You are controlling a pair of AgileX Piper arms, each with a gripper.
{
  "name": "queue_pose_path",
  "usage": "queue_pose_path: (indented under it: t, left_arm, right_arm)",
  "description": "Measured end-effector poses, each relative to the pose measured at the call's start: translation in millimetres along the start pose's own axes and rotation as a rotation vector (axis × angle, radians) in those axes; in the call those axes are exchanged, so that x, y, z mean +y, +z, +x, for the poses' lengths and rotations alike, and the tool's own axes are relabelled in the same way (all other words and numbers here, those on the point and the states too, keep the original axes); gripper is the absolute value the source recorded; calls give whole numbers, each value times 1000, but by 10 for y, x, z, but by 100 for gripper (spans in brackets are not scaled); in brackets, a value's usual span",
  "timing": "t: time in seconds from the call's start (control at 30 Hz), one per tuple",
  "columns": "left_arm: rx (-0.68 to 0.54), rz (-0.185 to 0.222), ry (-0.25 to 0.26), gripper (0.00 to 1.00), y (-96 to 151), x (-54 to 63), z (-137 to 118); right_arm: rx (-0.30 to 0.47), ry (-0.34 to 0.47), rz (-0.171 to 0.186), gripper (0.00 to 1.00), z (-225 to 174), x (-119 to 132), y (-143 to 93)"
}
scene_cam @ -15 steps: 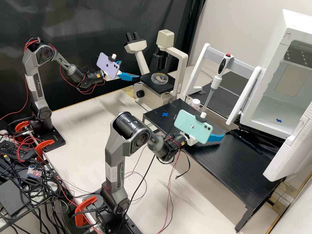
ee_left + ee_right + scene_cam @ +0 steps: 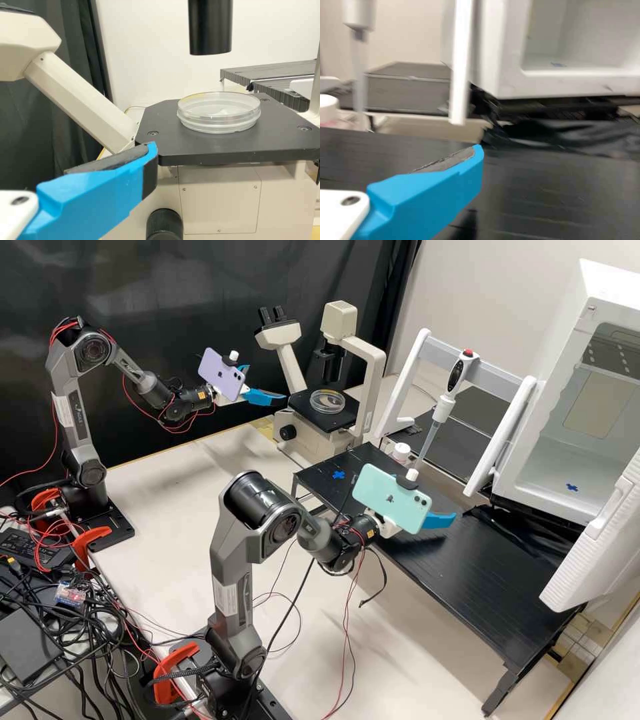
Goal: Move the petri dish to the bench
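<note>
Left tool (image 2: 267, 383), 2 fingers parted, near the microscope stage (image 2: 200, 150) edge, open air before 1 petri dish (image 2: 218, 112)

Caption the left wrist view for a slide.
A clear round dish rests on the black microscope stage, with a blue robot finger in the foreground.

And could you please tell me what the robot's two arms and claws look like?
The left arm and the right arm are dark grey, with rounded black joints, white labels and loose red cables. A lilac phone is mounted on the left arm, a mint phone on the right. The fingers are angular and bright blue, with dark pads.
</note>
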Motion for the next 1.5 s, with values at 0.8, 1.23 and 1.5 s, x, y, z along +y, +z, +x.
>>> queue_pose_path:
  t: [0.8, 1.23, 1.5]
  left_arm:
    - [0, 0, 0, 100, 0, 0, 0]
    - [0, 0, 0, 100, 0, 0, 0]
    - [0, 0, 0, 100, 0, 0, 0]
  right_arm:
    - [485, -132, -179, 100, 9, -749, -1809]
    - [487, -292, -239, 100, 640, -1187, -2226]
    - [486, -412, -245, 100, 1135, -1313, -2260]
